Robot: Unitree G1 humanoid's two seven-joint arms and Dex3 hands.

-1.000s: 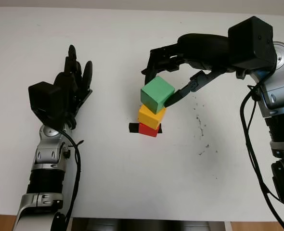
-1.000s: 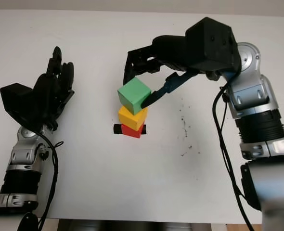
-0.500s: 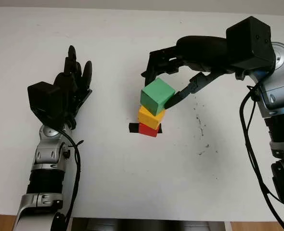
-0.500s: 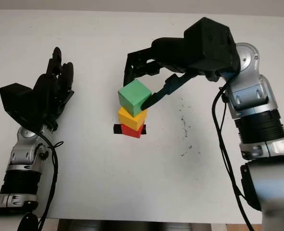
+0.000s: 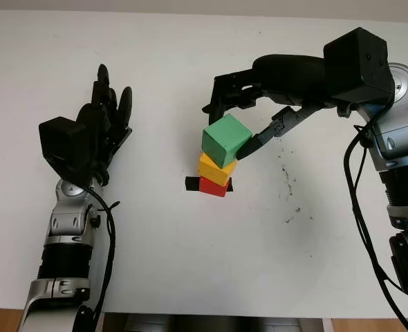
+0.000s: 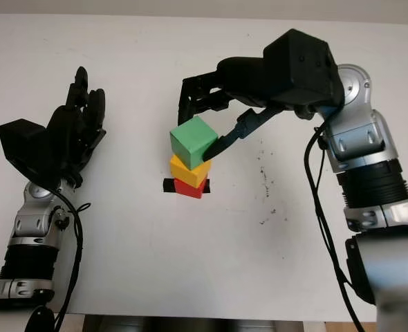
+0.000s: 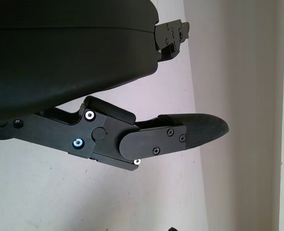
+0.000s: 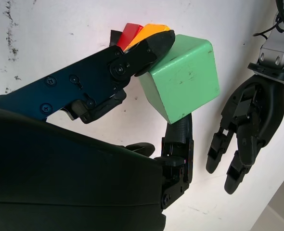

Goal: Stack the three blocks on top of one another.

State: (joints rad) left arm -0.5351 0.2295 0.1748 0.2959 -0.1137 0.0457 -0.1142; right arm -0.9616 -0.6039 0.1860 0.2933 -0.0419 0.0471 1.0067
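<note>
Stack: green block (image 5: pixel 225 140) sits skewed on the yellow block (image 5: pixel 214 169), which sits on the red block (image 5: pixel 211 187), mid-table (image 5: pixel 190 263).
Right hand (image 5: pixel 240 123): around the green block, thumb tip at its side; firm grip unclear.
Left hand (image 5: pixel 100 128): open, well left of the stack.

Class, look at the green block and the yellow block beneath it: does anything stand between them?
Nothing visible does. The green block sits directly on the yellow block, which sits on the red block; the right hand brackets the green one.
</note>
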